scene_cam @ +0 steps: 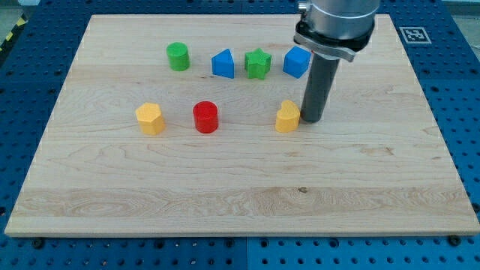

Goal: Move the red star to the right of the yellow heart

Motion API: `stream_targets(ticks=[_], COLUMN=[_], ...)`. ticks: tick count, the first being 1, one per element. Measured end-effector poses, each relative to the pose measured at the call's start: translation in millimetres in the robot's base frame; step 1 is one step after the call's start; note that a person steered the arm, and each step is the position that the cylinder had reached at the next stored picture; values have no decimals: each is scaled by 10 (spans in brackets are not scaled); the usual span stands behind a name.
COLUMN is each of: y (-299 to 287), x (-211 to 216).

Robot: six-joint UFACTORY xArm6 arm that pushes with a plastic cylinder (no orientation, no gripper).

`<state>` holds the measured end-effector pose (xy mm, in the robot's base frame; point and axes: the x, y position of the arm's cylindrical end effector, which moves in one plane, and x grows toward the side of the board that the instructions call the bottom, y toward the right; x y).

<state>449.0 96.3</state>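
Note:
The only red block point(205, 117) sits left of the board's middle; from here it looks rounded, not star-shaped. Two yellow blocks lie in the same row. One point(150, 118) is to the red block's left and looks six-sided. The other point(287, 116) is to its right and looks notched like a heart. My tip point(312, 120) stands right against the right side of that right yellow block, touching it or nearly so. It is well to the right of the red block.
A row of blocks lies near the view's top: a green cylinder point(178, 56), a blue triangular block point(223, 64), a green star point(257, 63) and a blue cube point(297, 61), which sits just behind the rod. The wooden board point(240, 202) rests on a blue perforated table.

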Motion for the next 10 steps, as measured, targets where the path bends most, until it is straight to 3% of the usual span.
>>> stream_targets(ticks=[3,5,7,8,10], y=[-474,717,1601,1598,313], x=[12,-194,-1205,-1695,-2198])
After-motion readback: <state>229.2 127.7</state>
